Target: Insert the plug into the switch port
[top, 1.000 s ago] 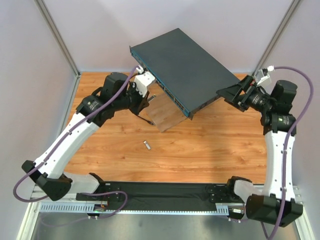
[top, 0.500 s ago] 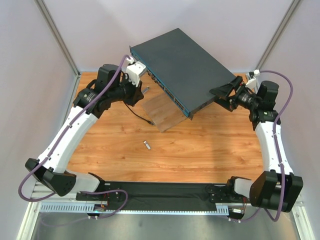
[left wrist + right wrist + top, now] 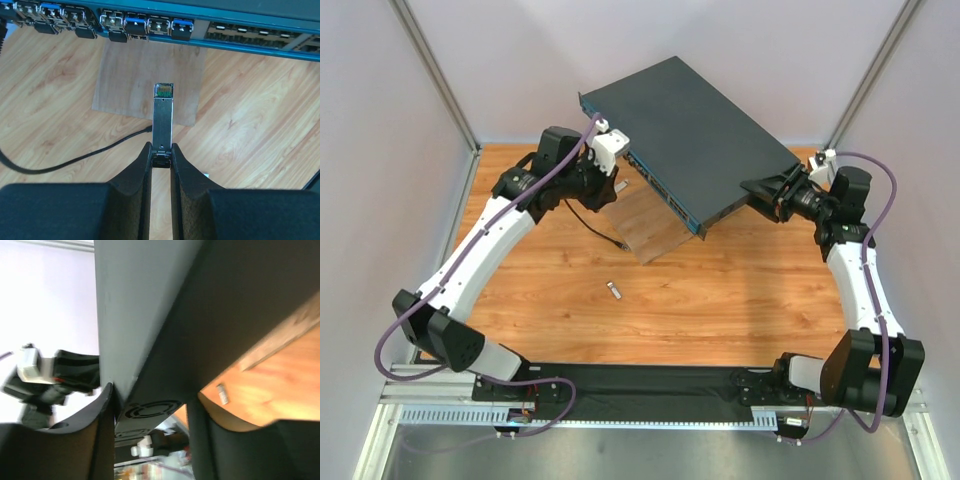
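Observation:
The switch (image 3: 692,138), a flat dark grey box with a teal-blue front edge, is held well above the back of the table. In the left wrist view its front edge (image 3: 240,22) runs along the top, lined with small ports (image 3: 146,25). My left gripper (image 3: 161,156) is shut on the rear of the plug (image 3: 163,112), a slim metal module. The plug's tip points at the ports and stands a short way from them. My right gripper (image 3: 150,400) is closed over the switch's right end (image 3: 150,315), with a finger on either face.
A pale wooden board (image 3: 645,228) lies under the switch's front edge. A thin black cable (image 3: 75,161) curls across the table toward it. A second small metal module (image 3: 614,290) lies loose mid-table. Grey walls enclose the back and sides.
My left arm has moved only slightly, holding the plug in line with the port row. My right gripper has moved onto the switch's right end and closed from wide open.

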